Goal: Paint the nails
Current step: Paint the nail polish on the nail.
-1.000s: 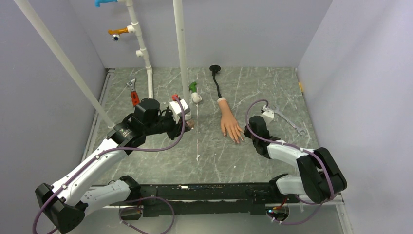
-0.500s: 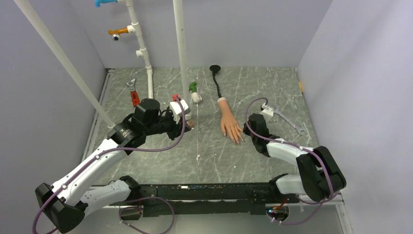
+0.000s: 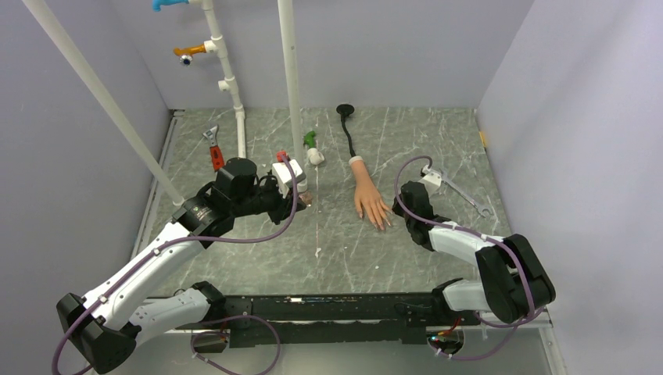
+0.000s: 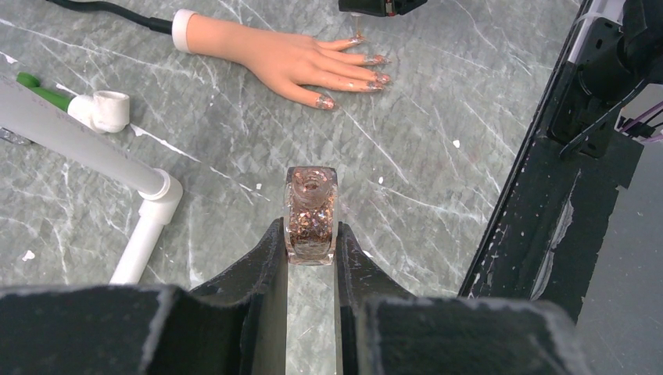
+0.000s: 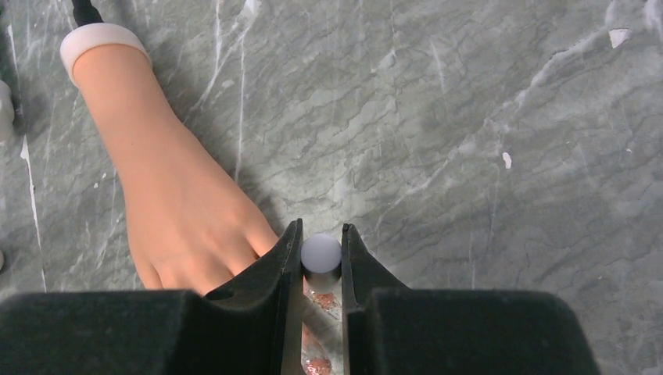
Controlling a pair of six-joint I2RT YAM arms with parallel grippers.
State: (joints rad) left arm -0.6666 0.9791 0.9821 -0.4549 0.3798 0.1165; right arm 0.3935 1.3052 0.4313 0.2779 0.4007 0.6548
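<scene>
Bottle (image 4: pixel 311 195) of glitter polish, uncapped, clamped upright in the left gripper (image 4: pixel 311 226), left of the table's (image 3: pixel 438 141) centre. White brush cap (image 5: pixel 321 254) pinched in the right gripper (image 5: pixel 321 234), above the glittered nails (image 4: pixel 381 78). Rubber hand (image 3: pixel 367 199) lying palm down mid-table, fingers toward the near edge, black stem (image 3: pixel 348 137) toward the far edge.

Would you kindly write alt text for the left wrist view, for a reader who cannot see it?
The left gripper holds an open bottle of glitter polish between its fingers over a grey marble table. Beyond lies a mannequin hand with glittery nails, a brush at one fingertip.
</scene>
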